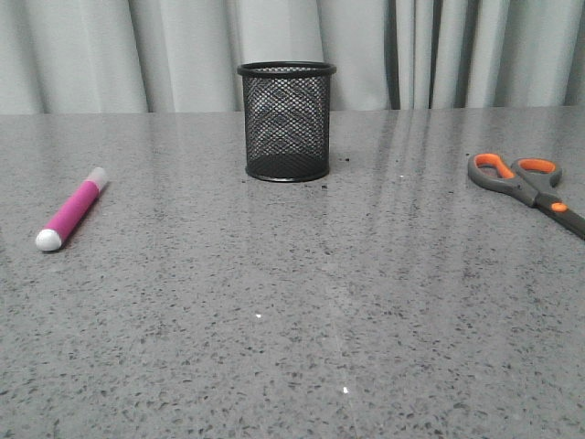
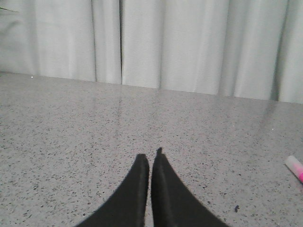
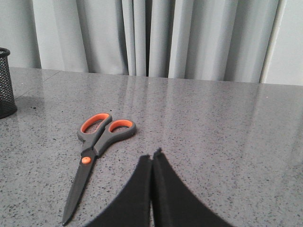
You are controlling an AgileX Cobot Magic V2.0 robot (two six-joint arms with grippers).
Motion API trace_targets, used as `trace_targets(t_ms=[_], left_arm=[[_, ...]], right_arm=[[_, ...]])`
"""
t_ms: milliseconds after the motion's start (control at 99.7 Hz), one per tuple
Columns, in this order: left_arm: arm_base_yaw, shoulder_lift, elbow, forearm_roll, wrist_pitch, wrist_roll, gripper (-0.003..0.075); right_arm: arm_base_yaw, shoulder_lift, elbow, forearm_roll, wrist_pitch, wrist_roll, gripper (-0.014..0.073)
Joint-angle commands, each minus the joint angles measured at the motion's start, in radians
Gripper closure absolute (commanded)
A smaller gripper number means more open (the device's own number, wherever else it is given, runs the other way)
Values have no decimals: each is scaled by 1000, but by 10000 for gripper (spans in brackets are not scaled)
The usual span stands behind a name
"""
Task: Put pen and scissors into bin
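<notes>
The black mesh bin (image 1: 287, 121) stands upright at the table's far centre; its edge shows in the right wrist view (image 3: 5, 82). The magenta pen (image 1: 72, 210) with a white cap lies flat at the left; its pale end shows in the left wrist view (image 2: 295, 168). The grey and orange scissors (image 1: 526, 186) lie flat at the right, also in the right wrist view (image 3: 94, 151). My left gripper (image 2: 150, 158) is shut and empty, above the table beside the pen. My right gripper (image 3: 151, 156) is shut and empty, beside the scissors. Neither gripper shows in the front view.
The grey speckled table (image 1: 302, 302) runs to a pale curtain (image 1: 183, 46) at the back. A small dark speck (image 2: 236, 208) lies on the table near my left gripper.
</notes>
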State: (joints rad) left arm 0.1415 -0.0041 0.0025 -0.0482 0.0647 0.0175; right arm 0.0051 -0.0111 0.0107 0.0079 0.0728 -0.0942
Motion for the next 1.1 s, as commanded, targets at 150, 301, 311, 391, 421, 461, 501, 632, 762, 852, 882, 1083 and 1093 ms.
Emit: trace_targets(t_ms=[150, 301, 311, 391, 421, 461, 501, 632, 762, 852, 882, 1083, 1093], left_arm=[[2, -32, 43, -4, -78, -3, 739], [2, -32, 43, -4, -78, -3, 739], [2, -32, 43, -4, -78, -3, 739], [2, -32, 43, -4, -78, -3, 739], [2, -32, 43, -4, -78, -3, 739], [2, -32, 43, -6, -78, -3, 739], [2, -32, 43, -47, -78, -3, 739], [0, -32, 43, -414, -78, -4, 739], [0, -32, 43, -683, -78, -4, 739], [0, -32, 43, -828, -78, -4, 739], [0, -32, 43, -859, -80, -4, 739], [0, -32, 39, -911, -80, -4, 739], [0, -32, 39, -910, -80, -4, 739]], right_arm=[[-6, -19, 14, -8, -73, -7, 662], [-6, -19, 14, -8, -73, -7, 662], [-6, -19, 14, -8, -73, -7, 662], [-6, -19, 14, -8, -81, -7, 662], [-6, -19, 14, -8, -94, -7, 662], [-6, -19, 14, -8, -112, -7, 662], [-6, -19, 14, -1, -146, -7, 662], [-6, -19, 14, 159, -301, 115, 662], [-6, -19, 14, 294, -340, 148, 662], [-6, -19, 14, 404, -308, 164, 662], [-6, -19, 14, 432, -303, 168, 662], [-6, -19, -34, 457, -283, 168, 662], [-6, -19, -40, 457, -280, 168, 662]])
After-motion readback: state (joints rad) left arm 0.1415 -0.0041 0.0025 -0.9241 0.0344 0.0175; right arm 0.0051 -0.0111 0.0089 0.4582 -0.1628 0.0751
